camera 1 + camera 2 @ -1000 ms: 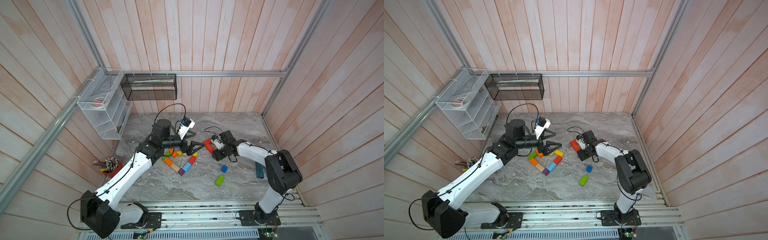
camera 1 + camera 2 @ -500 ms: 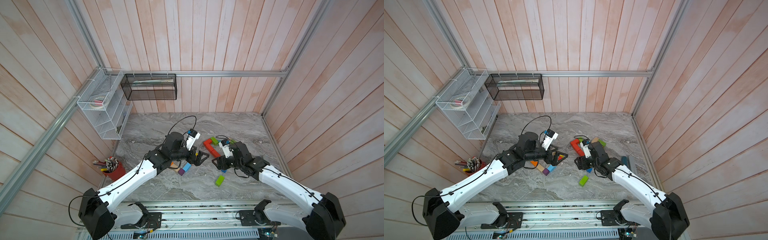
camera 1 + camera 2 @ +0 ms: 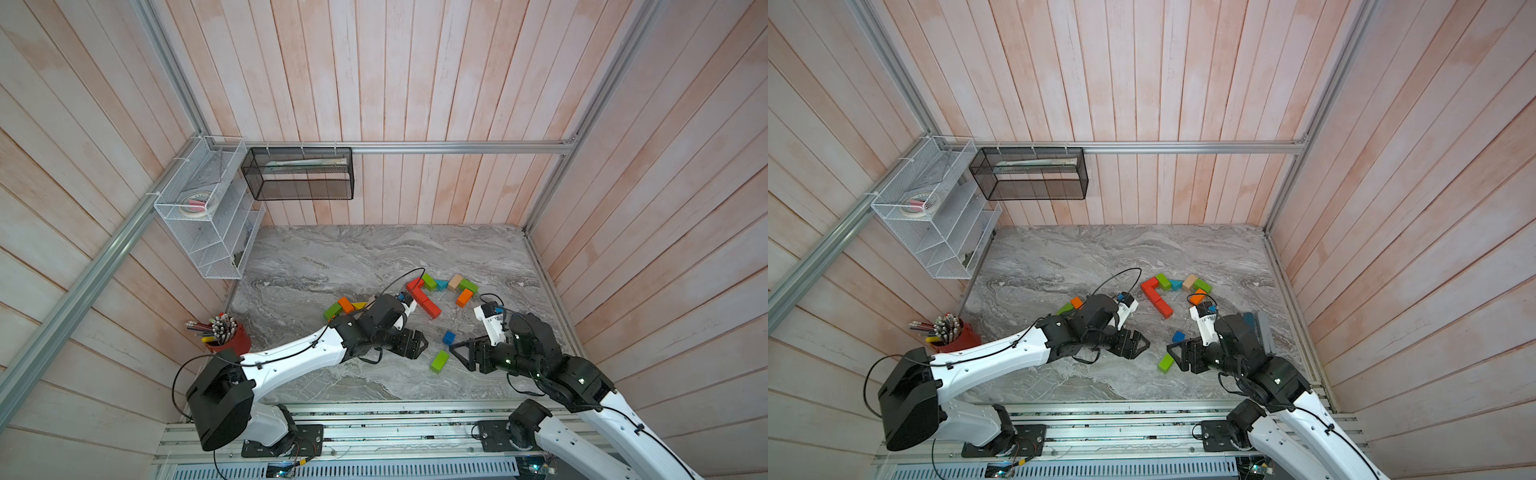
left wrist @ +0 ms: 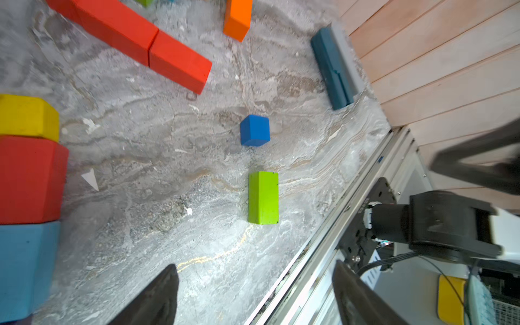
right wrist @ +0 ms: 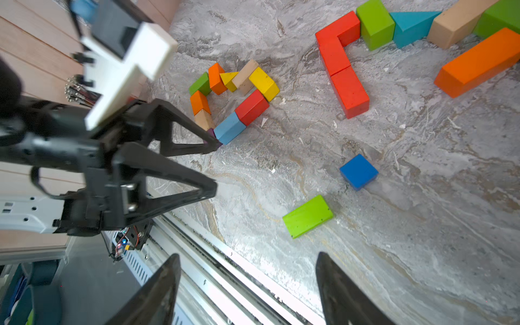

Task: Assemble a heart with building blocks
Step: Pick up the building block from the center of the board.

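The left arm (image 3: 291, 355) and the right arm (image 3: 582, 378) reach in low and bend toward each other, so the left gripper (image 3: 419, 343) and the right gripper (image 3: 457, 353) face tip to tip, near but apart, jaws parted and empty.

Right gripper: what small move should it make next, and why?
Probably draw the right gripper back and leave the loose green brick to the left gripper. Its jaws are open and empty, the brick lies flat just ahead of them, apart from every other block, and the outline of red bricks and an orange brick beyond looks unfinished.
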You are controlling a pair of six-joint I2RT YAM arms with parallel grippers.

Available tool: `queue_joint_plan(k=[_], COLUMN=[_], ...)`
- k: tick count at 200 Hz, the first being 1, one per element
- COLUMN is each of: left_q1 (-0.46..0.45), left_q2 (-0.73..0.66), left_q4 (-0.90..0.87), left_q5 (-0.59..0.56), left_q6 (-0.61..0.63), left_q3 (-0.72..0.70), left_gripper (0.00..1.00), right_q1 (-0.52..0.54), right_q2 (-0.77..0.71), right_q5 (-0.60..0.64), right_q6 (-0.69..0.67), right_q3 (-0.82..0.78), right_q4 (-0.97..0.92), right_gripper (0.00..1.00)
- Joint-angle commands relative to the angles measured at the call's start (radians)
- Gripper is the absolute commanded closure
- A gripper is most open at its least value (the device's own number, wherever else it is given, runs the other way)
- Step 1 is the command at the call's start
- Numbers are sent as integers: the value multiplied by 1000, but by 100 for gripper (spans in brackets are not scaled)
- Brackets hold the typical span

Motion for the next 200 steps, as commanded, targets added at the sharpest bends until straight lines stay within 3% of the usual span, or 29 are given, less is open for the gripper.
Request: queue_joint_plan(k=[1, 46, 106, 200], left_q1=[-69, -150, -193, -198], left_q2=[78, 254, 437, 498], left_q4=[-15, -45, -76, -62], left_q5=[-79, -164, -237, -275], left_q6=[-46, -26, 35, 106], left_q3=[41, 159, 304, 323], left_gripper=[16, 20, 30, 65], right_q1=[4, 5, 5, 5], right_q2=[-48, -149, -170, -195], right_q5=[-45, -62, -53, -36], right_q6=[-19, -19, -16, -15], right_q3=[34, 14, 9, 26], right_q4=[-162, -208, -211, -208], right_gripper=[24, 24, 24, 25])
